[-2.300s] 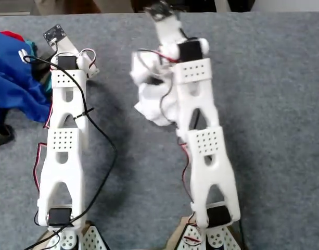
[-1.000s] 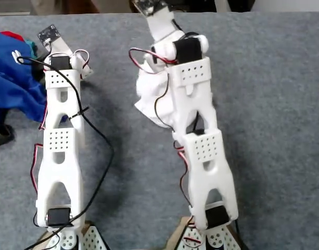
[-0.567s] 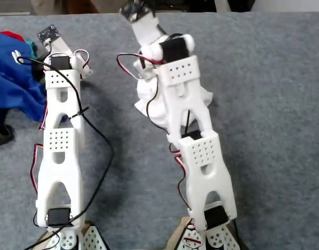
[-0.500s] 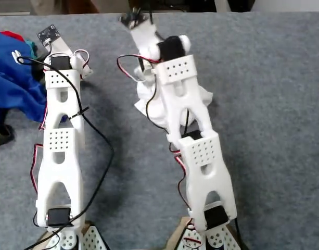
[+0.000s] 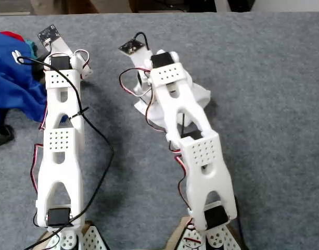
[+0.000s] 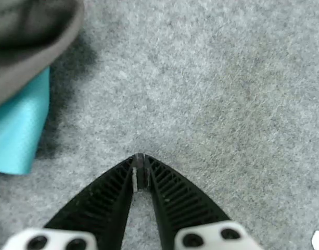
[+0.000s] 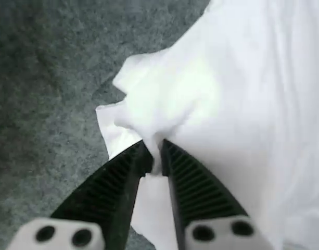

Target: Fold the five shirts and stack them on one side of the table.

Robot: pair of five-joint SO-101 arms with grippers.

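A crumpled white shirt (image 5: 201, 97) lies on the grey carpeted table (image 5: 273, 104), mostly under the right arm (image 5: 175, 99). My right gripper (image 7: 155, 156) is shut on a fold of the white shirt (image 7: 242, 104), low over the carpet. A heap of shirts sits at the far left edge: blue (image 5: 13, 83) on top, with red (image 5: 11, 35) and teal (image 5: 29, 42) showing behind. My left gripper (image 6: 140, 172) is shut with nothing in it, just above bare carpet beside a teal cloth (image 6: 16, 130) and a dark grey cloth (image 6: 29, 31).
The left arm (image 5: 63, 114) lies along the heap's right side, its black cable (image 5: 104, 140) looping over the carpet. A dark object (image 5: 0, 136) sits at the left edge below the heap. Open carpet spreads right of the right arm.
The right arm swung left and down, carrying the white shirt from a raised bunch to a lower spread on the carpet. The left arm shifted slightly left early on, then stayed still.
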